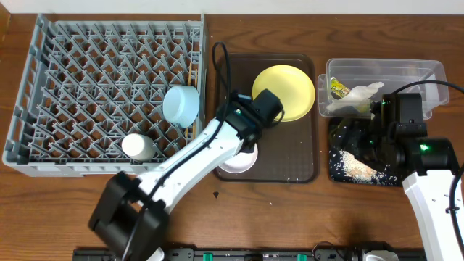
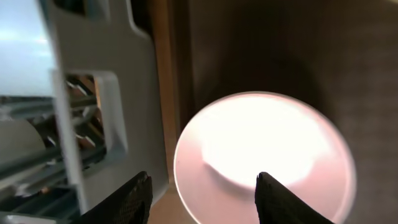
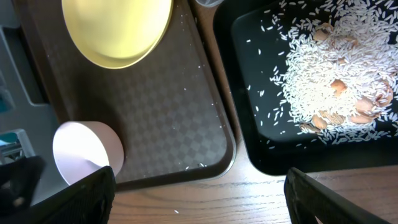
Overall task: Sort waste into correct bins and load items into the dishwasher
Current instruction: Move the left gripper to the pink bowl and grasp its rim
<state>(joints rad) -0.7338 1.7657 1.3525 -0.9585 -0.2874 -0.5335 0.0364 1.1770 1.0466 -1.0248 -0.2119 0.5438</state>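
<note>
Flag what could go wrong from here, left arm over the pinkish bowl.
1. The left fingers stand apart over the pinkish bowl at its near rim, close beside the dish rack wall. Going down, the outer one could catch that wall or the lip of the brown tray.
2. A pinch on one rim may let the bowl tilt or slip on the lift and drop back onto the tray.

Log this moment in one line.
left gripper open over pink bowl | right gripper open near black tray | plate on brown tray
</note>
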